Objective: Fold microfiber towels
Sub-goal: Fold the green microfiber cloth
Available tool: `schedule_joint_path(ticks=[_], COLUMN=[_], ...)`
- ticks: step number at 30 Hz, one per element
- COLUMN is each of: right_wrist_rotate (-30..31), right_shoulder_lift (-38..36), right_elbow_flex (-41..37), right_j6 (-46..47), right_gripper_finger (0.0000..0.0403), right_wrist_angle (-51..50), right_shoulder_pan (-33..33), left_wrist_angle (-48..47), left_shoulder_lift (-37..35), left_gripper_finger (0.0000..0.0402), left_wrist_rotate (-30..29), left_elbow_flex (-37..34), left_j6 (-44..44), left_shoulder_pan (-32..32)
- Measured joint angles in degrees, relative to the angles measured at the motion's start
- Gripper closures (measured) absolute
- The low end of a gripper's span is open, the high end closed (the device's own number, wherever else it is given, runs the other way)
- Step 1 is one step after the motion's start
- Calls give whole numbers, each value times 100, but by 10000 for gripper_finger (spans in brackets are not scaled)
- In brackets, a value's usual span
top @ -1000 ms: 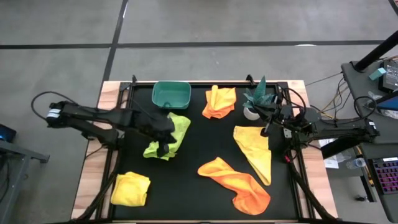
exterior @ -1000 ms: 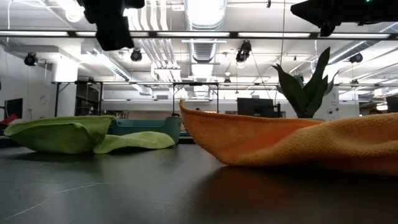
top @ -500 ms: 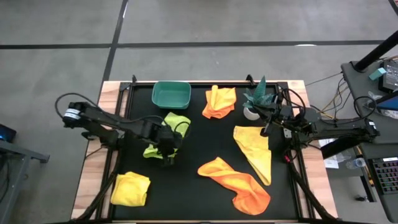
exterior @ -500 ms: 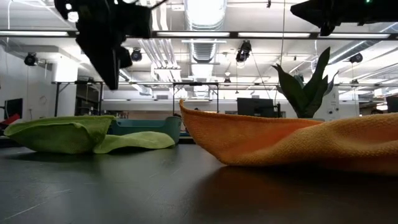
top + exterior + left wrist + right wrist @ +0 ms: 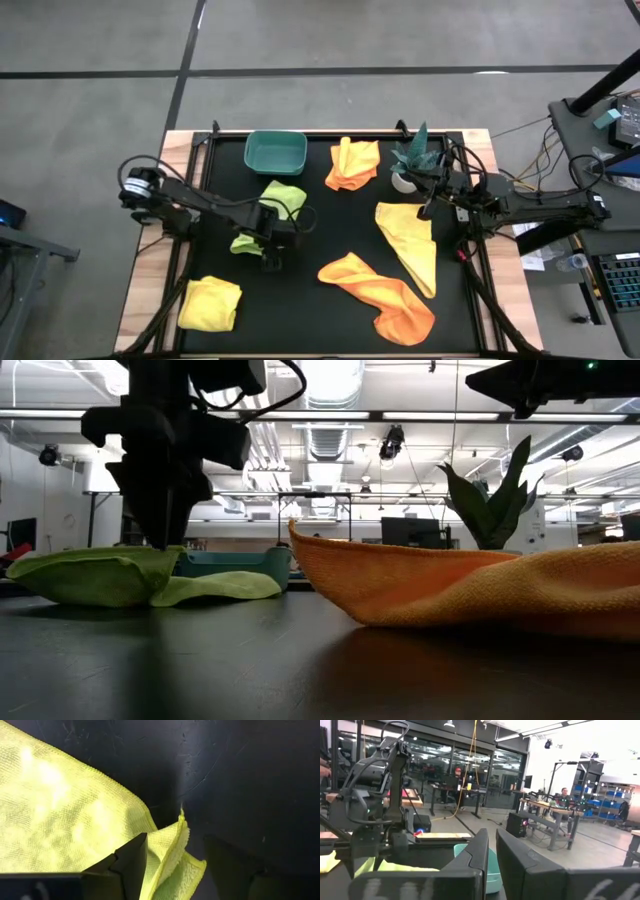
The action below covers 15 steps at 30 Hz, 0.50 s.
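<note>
The lime green towel [image 5: 281,195] lies crumpled at the left of the black mat, below the teal bin. My left gripper [image 5: 172,867] points straight down over its near part. It is open, and one finger stands on each side of a folded corner [image 5: 176,840]. In the low view its fingertips [image 5: 163,542] reach the top of the green towel [image 5: 95,575]. Two orange towels [image 5: 352,163] [image 5: 380,293] and two yellow towels [image 5: 410,243] [image 5: 210,303] lie loose on the mat. My right gripper [image 5: 490,855] is shut and held high at the right, over the yellow towel's far end [image 5: 430,205]. My left gripper comes from above, pointing down, with the lime towel's folded corner [image 5: 170,852] between its open fingers. Several layers show at that corner. The towel lies crumpled on the mat. I cannot tell whether the fingers touch the cloth.
A teal bin [image 5: 275,152] stands at the far edge, left of centre. A small potted plant [image 5: 413,160] stands at the far right beside my right arm. Bare black mat [image 5: 320,235] lies between the lime towel and the near orange towel.
My left gripper has come down onto the lime towel and a little toward the table's near edge. It has tipped to point straight down and has opened. The lime towel has kept its place.
</note>
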Motion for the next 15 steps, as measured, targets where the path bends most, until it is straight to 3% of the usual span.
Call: schedule_joint_path(ticks=[7, 15], right_wrist_rotate=[0, 0], right_shoulder_lift=[0, 0], right_elbow_flex=[0, 0], right_j6=[2, -20], right_gripper_finger=[374, 374], right_wrist_angle=[0, 0], right_shoulder_pan=[0, 0], left_wrist_angle=[158, 152], left_shoulder_lift=[100, 127], left_gripper_finger=[245, 381], left_wrist_rotate=[-7, -7], left_elbow_flex=[-31, -38], left_j6=[254, 461], left_shoulder_pan=[-2, 0])
